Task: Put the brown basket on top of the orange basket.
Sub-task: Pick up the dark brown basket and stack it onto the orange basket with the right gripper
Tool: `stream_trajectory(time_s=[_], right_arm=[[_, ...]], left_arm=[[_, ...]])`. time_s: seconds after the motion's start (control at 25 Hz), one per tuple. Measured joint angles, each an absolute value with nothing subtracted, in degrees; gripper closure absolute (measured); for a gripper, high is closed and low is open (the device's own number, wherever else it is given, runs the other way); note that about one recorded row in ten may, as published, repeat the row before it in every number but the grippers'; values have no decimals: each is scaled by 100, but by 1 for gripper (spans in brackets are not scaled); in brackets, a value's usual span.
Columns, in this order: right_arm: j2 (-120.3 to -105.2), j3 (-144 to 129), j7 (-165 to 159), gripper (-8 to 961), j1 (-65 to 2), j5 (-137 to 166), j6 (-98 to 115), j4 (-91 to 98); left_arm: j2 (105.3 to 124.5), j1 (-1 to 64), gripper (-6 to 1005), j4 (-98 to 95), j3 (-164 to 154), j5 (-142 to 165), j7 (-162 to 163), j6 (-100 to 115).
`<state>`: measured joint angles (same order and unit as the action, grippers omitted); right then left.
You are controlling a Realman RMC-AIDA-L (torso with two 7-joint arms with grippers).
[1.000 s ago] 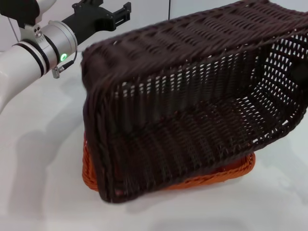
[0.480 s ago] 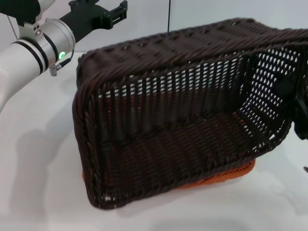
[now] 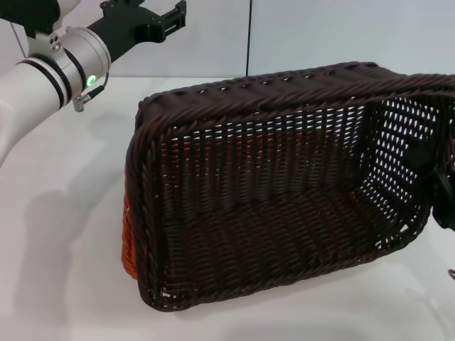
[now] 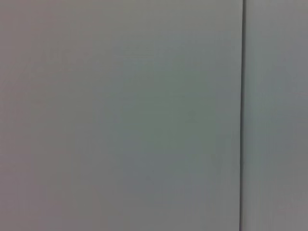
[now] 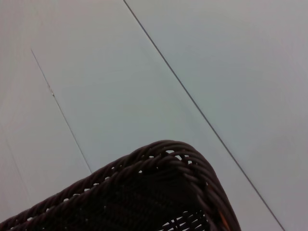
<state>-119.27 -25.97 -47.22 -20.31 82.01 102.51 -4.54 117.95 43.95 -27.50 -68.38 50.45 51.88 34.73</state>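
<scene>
I hold the brown basket [image 3: 284, 192] by its short end at three o'clock in my head view, where my right gripper [image 3: 437, 188] shows only as a dark shape behind the weave; I cannot tell how its jaws stand. The basket hangs tilted, its opening turned toward me, its long axis running from nine to three o'clock. The orange basket [image 3: 126, 234] lies directly beneath and behind it, only a sliver showing at eight o'clock and a glow through the openwork. As I judge it, the two long axes nearly agree, so the coming move is to level the brown one and lower it. It is dark, nearly black wicker with a braided rim. My left gripper [image 3: 153, 20] is parked at eleven o'clock, well apart, its fingers apparently parted
</scene>
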Motion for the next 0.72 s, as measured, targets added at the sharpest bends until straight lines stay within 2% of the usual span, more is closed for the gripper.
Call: stream_trajectory(time_s=[0.52,0.72], right_arm=[[-11948,-2694,-4567,813,-2070,8206,10050,-598],[-11952,-2768,-4445,775,-2050,8209,10039,-699]], left_arm=[[11795,4386,165,-2751,-6838,5086,5185,3480],[11795,4388,165,-2741,-6838,5089,5185,3481]])
